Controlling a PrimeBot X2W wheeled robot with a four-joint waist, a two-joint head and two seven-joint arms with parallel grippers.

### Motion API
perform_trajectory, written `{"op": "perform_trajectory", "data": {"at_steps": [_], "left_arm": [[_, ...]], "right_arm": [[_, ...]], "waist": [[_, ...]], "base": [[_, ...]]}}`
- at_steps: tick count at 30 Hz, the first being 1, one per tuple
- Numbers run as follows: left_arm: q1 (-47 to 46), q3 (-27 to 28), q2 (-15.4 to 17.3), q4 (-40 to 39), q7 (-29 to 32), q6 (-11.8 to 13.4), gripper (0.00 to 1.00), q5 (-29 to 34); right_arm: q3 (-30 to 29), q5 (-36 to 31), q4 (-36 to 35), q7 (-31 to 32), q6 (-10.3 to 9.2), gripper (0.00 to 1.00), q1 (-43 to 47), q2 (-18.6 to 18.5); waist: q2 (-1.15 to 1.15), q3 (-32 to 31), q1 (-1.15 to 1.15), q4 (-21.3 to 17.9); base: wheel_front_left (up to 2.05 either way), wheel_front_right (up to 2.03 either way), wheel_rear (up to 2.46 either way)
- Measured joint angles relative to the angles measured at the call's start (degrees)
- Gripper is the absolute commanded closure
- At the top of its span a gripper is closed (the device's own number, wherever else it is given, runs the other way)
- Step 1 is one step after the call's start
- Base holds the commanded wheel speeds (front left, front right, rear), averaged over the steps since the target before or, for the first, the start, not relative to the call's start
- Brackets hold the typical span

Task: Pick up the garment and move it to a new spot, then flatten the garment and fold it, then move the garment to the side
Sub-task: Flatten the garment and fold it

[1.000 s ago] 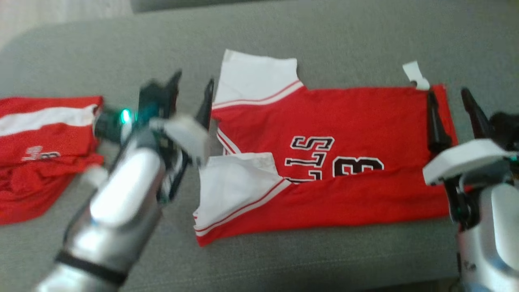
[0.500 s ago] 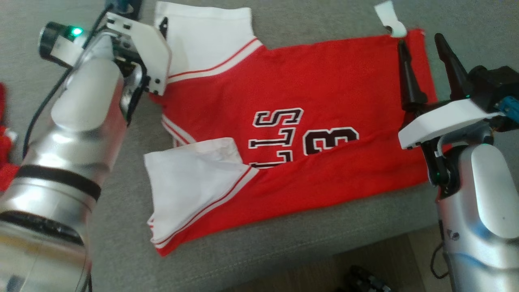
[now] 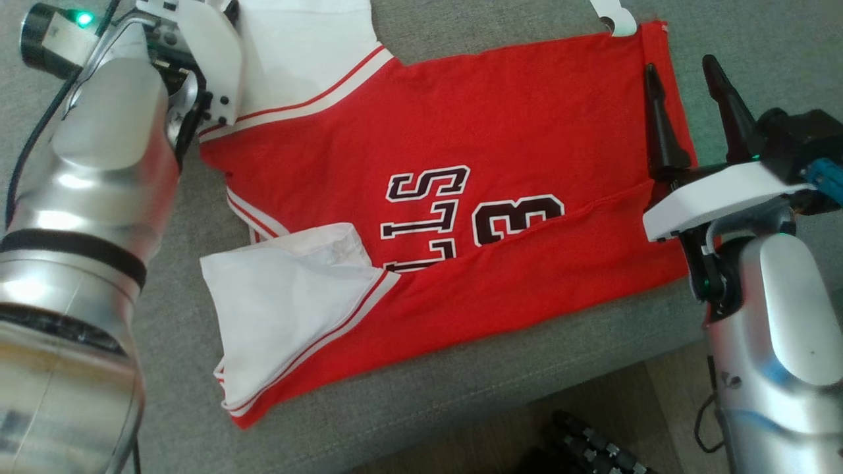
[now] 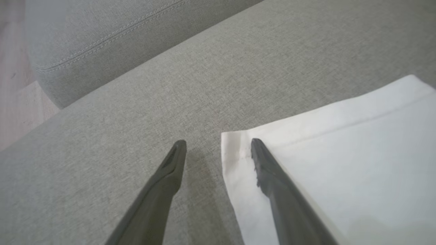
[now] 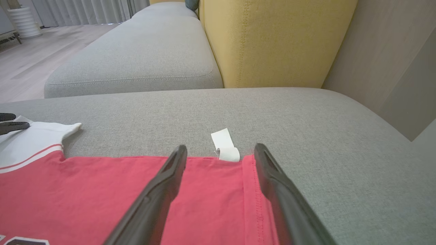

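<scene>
The jersey (image 3: 514, 164) lies spread flat on the grey sofa (image 3: 461, 395), near its front edge, with its lower part folded up over the lettering. The left pincer (image 4: 218, 146), fingers apart, is at the corner of the far white sleeve (image 4: 340, 153): one finger over the hem, the other over bare cushion. The right pincer (image 3: 679, 66), fingers also apart and holding nothing, straddles the jersey's red bottom hem, just short of the white tag (image 5: 224, 146).

This is a home living room: grey fabric sofa (image 5: 136, 61), yellow back cushion (image 5: 272, 41) upper right, curtains (image 5: 85, 12) and wood floor (image 5: 30, 64) at upper left.
</scene>
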Motion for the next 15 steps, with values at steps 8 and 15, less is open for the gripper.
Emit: {"op": "perform_trajectory", "data": {"at_steps": [8, 15], "left_arm": [[-0.43, -0.01, -3.11, 1.85, -1.81, -2.58, 1.0, -1.59], [-0.37, 0.33, -4.63, 1.26, -11.34, -1.77, 1.0, -2.99]], "right_arm": [[-1.96, -0.65, 0.47, 0.04, 0.0, 0.0, -0.66, 0.25], [-5.9, -0.96, 2.29, 1.09, 0.0, 0.0, -4.87, -1.8]], "waist": [[0.0, 0.17, 0.0, 1.3], [0.0, -0.65, 0.0, 5.23]], "base": [[0.0, 0.0, 0.0], [0.0, 0.0, 0.0]]}}
